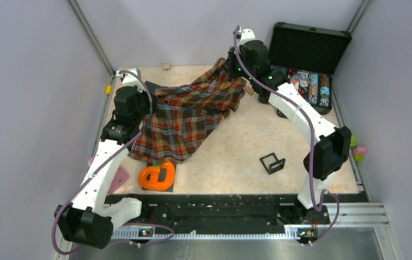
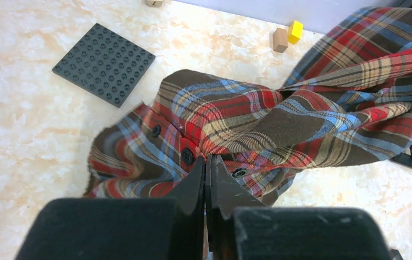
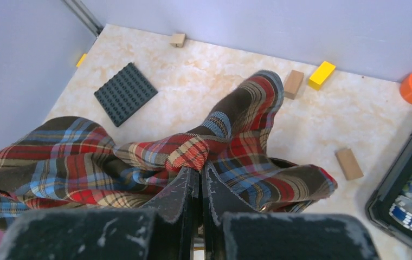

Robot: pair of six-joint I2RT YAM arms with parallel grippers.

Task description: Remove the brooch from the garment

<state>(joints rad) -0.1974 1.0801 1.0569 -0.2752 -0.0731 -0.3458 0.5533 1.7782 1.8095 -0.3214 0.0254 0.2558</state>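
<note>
The plaid shirt (image 1: 185, 116) lies spread across the table's back left, stretched between both grippers. My left gripper (image 1: 147, 104) is shut on its button placket; in the left wrist view the fingertips (image 2: 208, 160) pinch cloth between two black buttons. My right gripper (image 1: 235, 74) is shut on a raised fold at the shirt's far end, and the right wrist view shows the gripper (image 3: 198, 169) clamped on that fold of shirt (image 3: 84, 168). A small roundish tan spot (image 1: 225, 85) sits on the cloth just below the right gripper; I cannot tell whether it is the brooch.
A black studded baseplate (image 2: 104, 63) lies behind the shirt. Wooden blocks (image 3: 293, 84) and a yellow block (image 3: 322, 74) sit near the back wall. An orange tape dispenser (image 1: 158, 176) is front left, a small black square tray (image 1: 272, 162) front right, and an open chip case (image 1: 309, 86) back right.
</note>
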